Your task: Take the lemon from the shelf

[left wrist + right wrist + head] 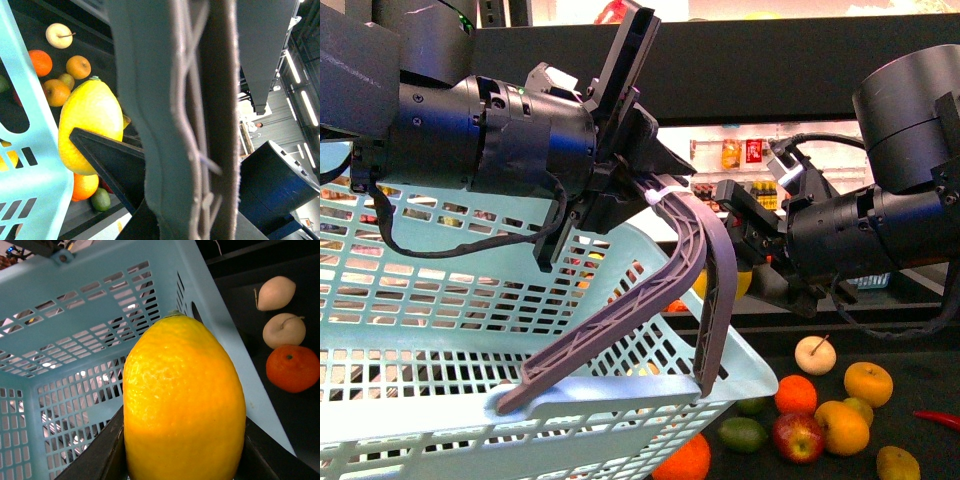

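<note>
The lemon [182,405], bright yellow and oval, sits clamped between the dark fingers [102,455] of my right gripper [748,262], held just outside the rim of the light-blue basket [520,330]. In the front view only a sliver of the lemon [745,284] shows behind the grey basket handle [712,270]. My left gripper [652,192] is shut on the top of that handle [200,125] and holds the basket up. The left wrist view shows the lemon [90,125] beside the basket wall [27,130]. The black shelf [920,385] lies below and to the right.
Loose fruit lies on the shelf tray: a pale apple [815,354], oranges [796,394], a red apple [798,437], a green lime [742,434] and yellow-orange fruits [868,383]. A black upper shelf beam [800,65] crosses overhead.
</note>
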{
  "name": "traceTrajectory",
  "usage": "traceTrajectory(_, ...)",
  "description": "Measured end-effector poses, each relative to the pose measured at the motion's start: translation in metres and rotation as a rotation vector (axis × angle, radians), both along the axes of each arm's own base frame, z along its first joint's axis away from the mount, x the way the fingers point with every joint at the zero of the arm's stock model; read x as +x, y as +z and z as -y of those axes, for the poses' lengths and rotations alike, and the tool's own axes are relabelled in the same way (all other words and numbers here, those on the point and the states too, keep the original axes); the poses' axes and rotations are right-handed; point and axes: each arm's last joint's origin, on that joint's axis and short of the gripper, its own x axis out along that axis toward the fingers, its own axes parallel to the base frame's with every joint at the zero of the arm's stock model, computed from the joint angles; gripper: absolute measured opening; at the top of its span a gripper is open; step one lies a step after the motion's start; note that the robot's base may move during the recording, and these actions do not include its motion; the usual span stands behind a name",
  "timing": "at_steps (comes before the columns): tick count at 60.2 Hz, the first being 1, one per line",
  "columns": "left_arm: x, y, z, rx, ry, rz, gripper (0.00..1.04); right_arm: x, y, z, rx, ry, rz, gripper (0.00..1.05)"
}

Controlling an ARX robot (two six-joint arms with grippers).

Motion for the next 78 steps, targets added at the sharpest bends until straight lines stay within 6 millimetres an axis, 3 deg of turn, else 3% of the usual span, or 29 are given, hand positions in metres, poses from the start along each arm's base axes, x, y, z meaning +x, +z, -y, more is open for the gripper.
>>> traceTrajectory(24, 0.0, 0.0, 0.0, 0.0, 0.0, 0.0, 0.08, 0.0, -0.033, -0.026, 0.002, 0.024, -0.072, 0.45)
traceTrajectory(43, 0.0, 0.0, 0.0, 0.0, -0.001, 0.0, 0.08, 0.003, -0.031, -0.018, 0.005, 0.002, -0.04, 0.93)
traceTrajectory(46, 0.0, 0.0, 0.0, 0.0, 0.0, -0.001, 0.08, 0.004, -0.029, -0.013, 0.008, -0.011, -0.029, 0.99)
traceTrajectory(57, 0.0, 0.0, 0.0, 0.002, 0.003, -0.001, 0.08, 0.009, -0.011, 0.019, -0.005, -0.101, 0.066, 0.97)
traceTrajectory(68, 0.0, 0.0, 0.0, 0.001, 0.003, -0.002, 0.08, 0.018, 0.009, 0.07, -0.056, -0.245, 0.165, 0.97)
traceTrajectory(73, 0.0, 0.0, 0.0, 0.001, 0.002, -0.002, 0.08, 0.021, 0.004, 0.089, -0.127, -0.313, 0.172, 0.97)
traceTrajectory(78, 0.0, 0.0, 0.0, 0.0, 0.002, -0.003, 0.08, 0.027, -0.015, 0.106, -0.219, -0.364, 0.15, 0.97)
